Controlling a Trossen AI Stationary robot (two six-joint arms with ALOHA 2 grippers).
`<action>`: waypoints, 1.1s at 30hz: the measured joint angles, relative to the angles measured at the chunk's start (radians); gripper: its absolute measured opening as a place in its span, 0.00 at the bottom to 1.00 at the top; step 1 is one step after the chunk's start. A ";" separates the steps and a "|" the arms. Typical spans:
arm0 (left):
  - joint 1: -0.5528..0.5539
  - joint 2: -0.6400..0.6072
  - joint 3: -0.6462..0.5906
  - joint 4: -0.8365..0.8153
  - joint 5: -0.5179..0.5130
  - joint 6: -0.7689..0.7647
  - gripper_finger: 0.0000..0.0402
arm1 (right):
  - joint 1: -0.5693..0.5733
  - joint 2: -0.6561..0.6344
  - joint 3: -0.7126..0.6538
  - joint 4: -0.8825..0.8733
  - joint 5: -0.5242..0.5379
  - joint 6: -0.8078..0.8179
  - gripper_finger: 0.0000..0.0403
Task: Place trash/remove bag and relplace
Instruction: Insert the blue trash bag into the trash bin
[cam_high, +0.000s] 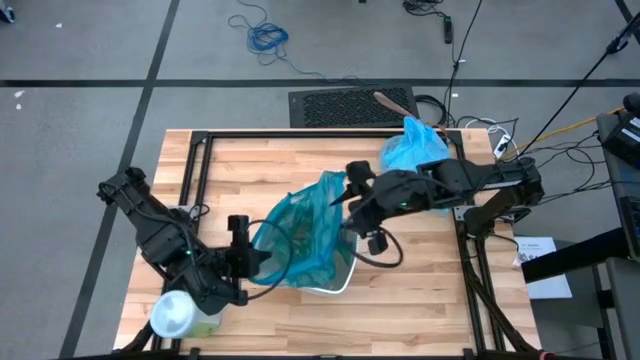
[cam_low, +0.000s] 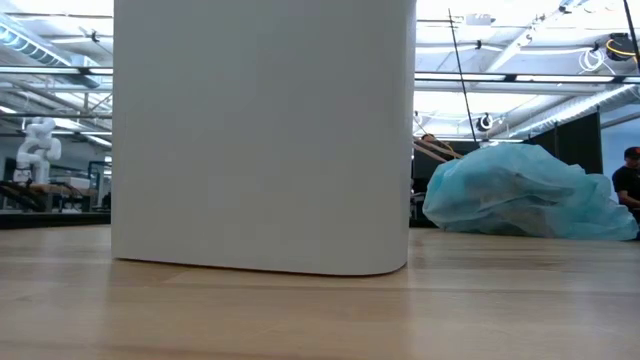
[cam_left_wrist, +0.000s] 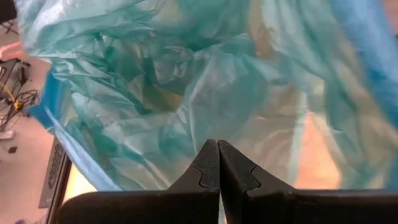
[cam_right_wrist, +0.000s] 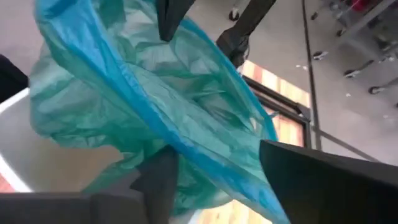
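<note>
Teal bag (cam_high: 300, 238) stretched between left pincer (cam_high: 243, 262), clamped on it, and right pincer (cam_high: 352, 205), fingers apart astride it

No legible text or labels.

Left arm comes in from the middle of the table's left side, elbow bent out toward the left edge, forearm angled in toward the middle. Left gripper (cam_high: 262, 262) sits high near the table's centre, its two dark fingers (cam_left_wrist: 208, 168) pressed flat together, tips meeting with no gap. Right arm reaches in from the right side, stretched almost level across the table toward the centre. Right gripper (cam_high: 350, 197) points toward the left arm, its fingers (cam_right_wrist: 163, 177) standing spread, a wide gap between them. The two grippers are near each other, not touching.
</note>
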 joint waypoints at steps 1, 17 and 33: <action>0.009 0.000 0.000 -0.001 0.000 0.000 0.00 | -0.001 0.010 0.000 0.002 -0.012 0.000 0.50; 0.060 0.000 0.000 -0.006 -0.051 -0.028 0.00 | 0.185 0.041 -0.001 -0.005 -0.062 0.037 0.02; 0.063 0.000 0.073 0.349 0.000 0.410 0.00 | 0.231 0.058 -0.001 -0.045 0.116 0.052 0.00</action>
